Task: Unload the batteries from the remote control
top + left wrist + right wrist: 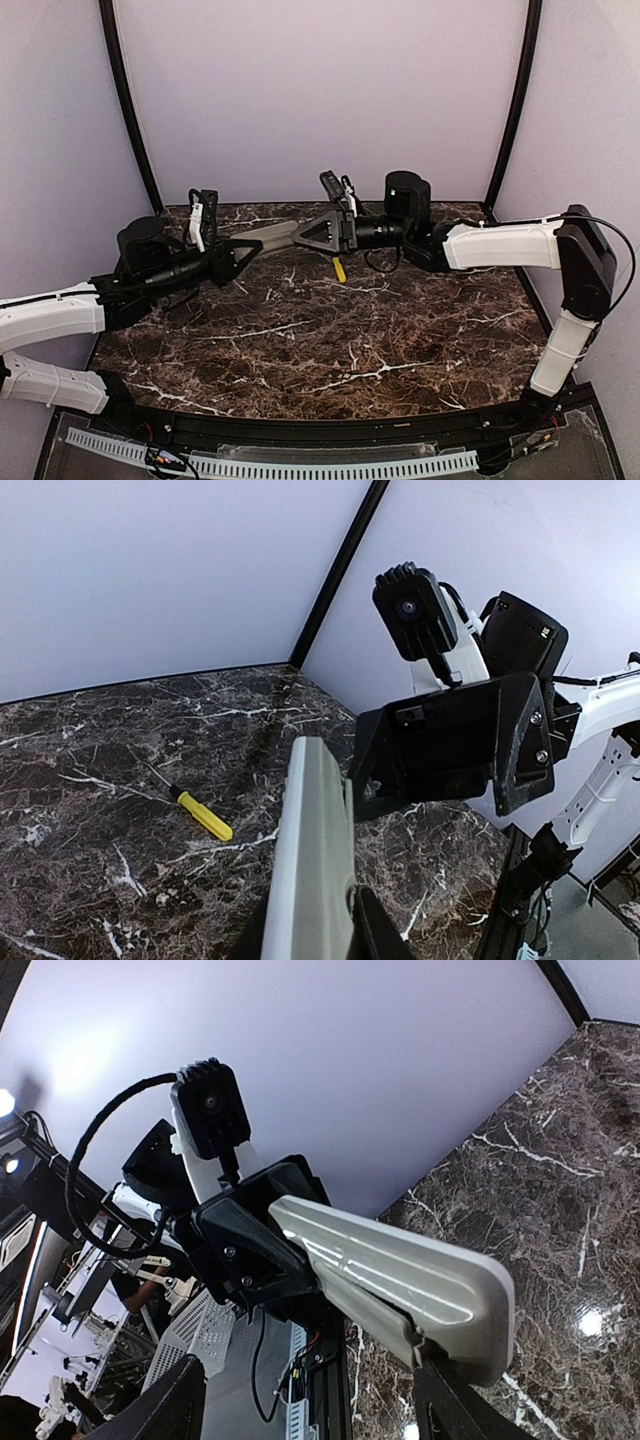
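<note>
The grey-beige remote control (pixel 268 237) is held in the air above the back of the table. My left gripper (pixel 243 253) is shut on its left end; in the left wrist view the remote (pixel 315 850) rises from between my fingers (pixel 378 932). My right gripper (pixel 312 233) is open at the remote's right end. In the right wrist view one finger (pixel 462 1412) touches the edge of a long grey strip (pixel 385 1312) on the remote's (pixel 420 1265) underside, which stands slightly apart from the body. The other finger (pixel 165 1408) is well clear. The batteries are hidden.
A yellow-handled screwdriver (pixel 339 268) lies on the dark marble table (pixel 320 340) under the right gripper; it also shows in the left wrist view (pixel 203 815). Pale walls and black corner posts (pixel 130 110) close the back and sides.
</note>
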Robot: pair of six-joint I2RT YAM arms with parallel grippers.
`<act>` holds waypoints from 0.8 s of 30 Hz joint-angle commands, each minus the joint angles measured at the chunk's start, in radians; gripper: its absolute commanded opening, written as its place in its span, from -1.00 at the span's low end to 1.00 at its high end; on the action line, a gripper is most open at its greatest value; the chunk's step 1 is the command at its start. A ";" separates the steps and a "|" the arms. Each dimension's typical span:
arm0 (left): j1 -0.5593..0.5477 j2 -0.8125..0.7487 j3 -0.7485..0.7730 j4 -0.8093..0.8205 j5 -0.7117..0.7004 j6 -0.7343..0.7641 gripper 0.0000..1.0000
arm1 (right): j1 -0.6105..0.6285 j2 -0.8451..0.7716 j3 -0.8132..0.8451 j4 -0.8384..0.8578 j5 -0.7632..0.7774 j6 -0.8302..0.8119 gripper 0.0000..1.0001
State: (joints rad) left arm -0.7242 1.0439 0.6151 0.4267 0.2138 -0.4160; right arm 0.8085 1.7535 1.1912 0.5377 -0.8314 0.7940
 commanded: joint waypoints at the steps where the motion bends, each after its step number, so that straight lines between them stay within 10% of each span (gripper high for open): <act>1: -0.014 -0.018 0.007 0.065 -0.001 0.038 -0.99 | 0.030 0.032 0.001 -0.056 -0.011 -0.004 0.42; 24: -0.014 -0.041 0.010 -0.043 -0.145 0.052 -0.99 | 0.027 -0.017 0.024 -0.118 0.084 -0.085 0.41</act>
State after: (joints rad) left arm -0.7361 1.0389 0.6151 0.3996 0.0849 -0.3695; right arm 0.8326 1.7729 1.1908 0.4366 -0.8074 0.7609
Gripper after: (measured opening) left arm 0.215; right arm 0.706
